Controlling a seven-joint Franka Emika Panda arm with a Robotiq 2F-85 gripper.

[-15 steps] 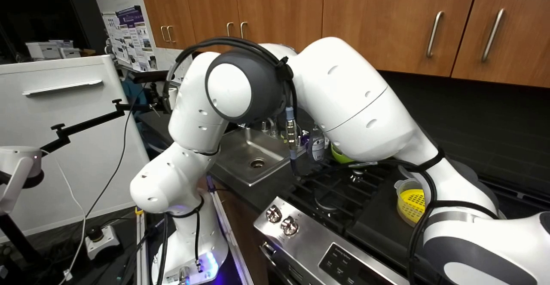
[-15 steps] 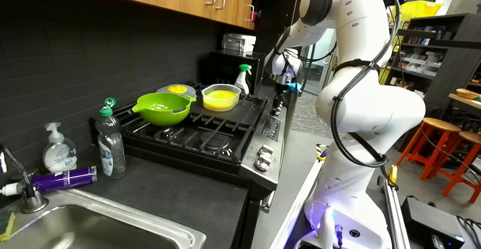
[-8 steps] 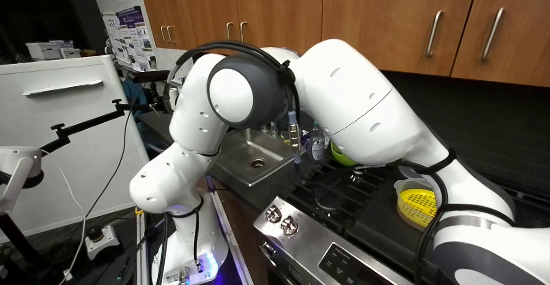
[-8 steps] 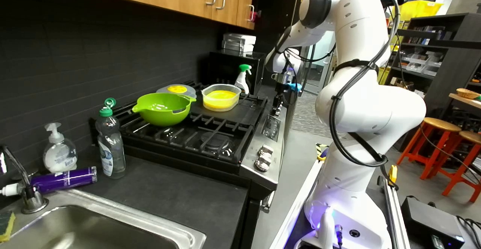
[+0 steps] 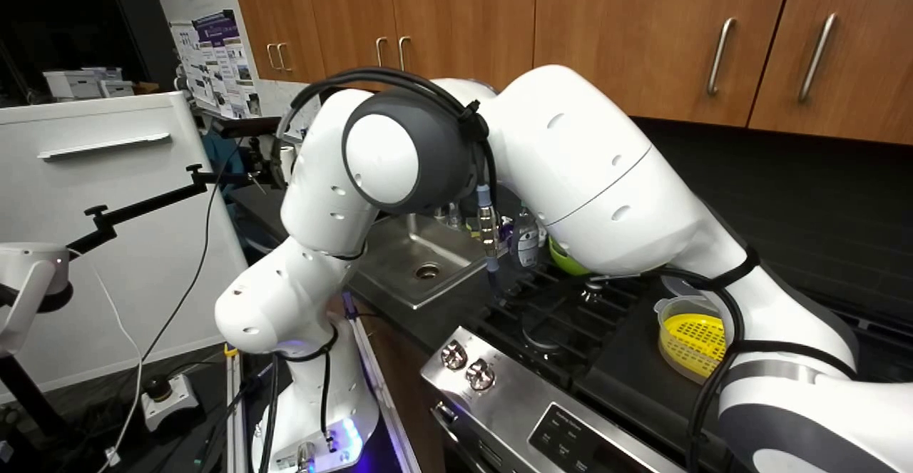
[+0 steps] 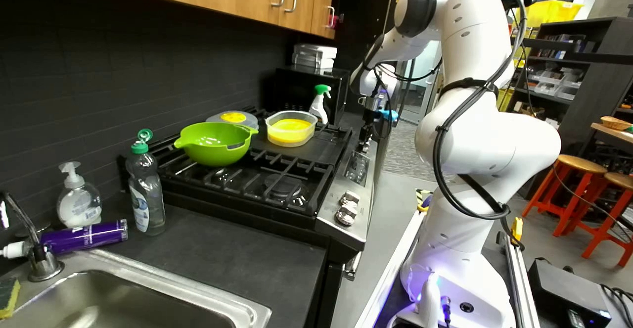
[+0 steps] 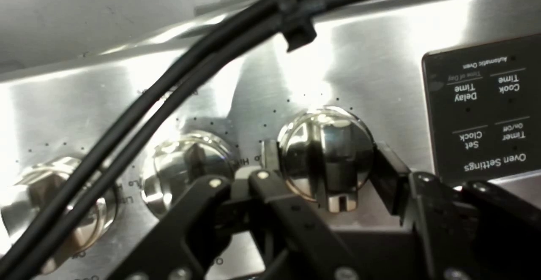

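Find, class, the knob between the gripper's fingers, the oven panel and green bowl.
Knob (image 7: 327,155), wrist view: front face.
Oven panel (image 7: 486,111), wrist view: black surface.
Green bowl (image 6: 212,154), in an exterior view: outer wall.

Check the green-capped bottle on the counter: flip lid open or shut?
Open: in an exterior view, the green lid of the bottle stands flipped up above the cap.

Gas stove (image 6: 321,145) is right at the claw (image 7: 327,161), with a clear tub (image 6: 293,143) on it fairly close by and a green bowl (image 6: 212,156) further off. Well away from the claw there's a dark counter (image 6: 217,258) with dish soap (image 6: 146,194) and a pump bottle (image 6: 79,205) standing on it.
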